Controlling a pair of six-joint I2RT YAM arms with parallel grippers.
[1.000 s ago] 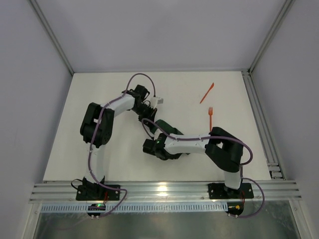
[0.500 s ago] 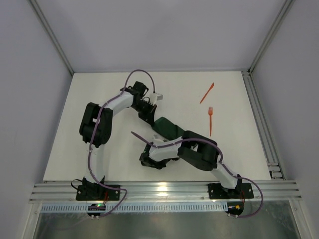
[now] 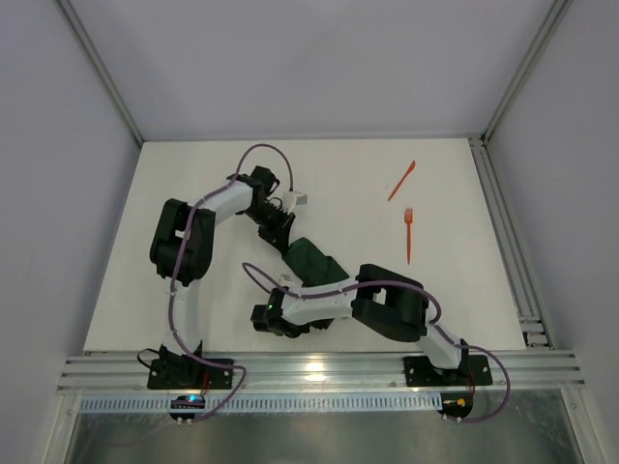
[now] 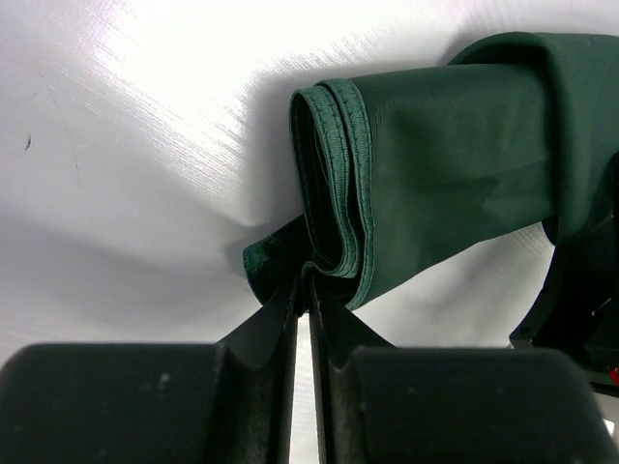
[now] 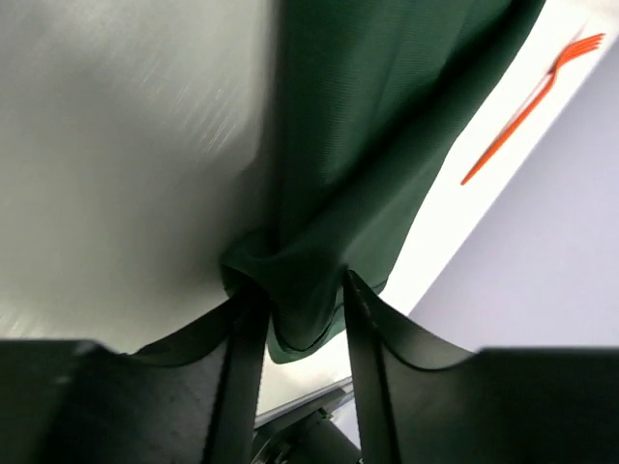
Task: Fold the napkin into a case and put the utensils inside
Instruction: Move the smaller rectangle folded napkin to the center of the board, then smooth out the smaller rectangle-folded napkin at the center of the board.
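Both tools pinch the napkin (image 3: 311,259) — left tool (image 4: 308,290) its hemmed corner, right tool (image 5: 295,314) a bunched end — fork (image 3: 408,235) lying well right of it.

Napkin (image 4: 445,164): matt dark green woven cloth with stitched, ribbed hem. Table (image 3: 193,184): smooth white surface with a faint sheen under light. Fork (image 3: 408,236) and knife (image 3: 402,181): bright orange plastic. Gripper fingers (image 5: 242,358): matt black plastic. Near rail (image 3: 319,372): bare metal.
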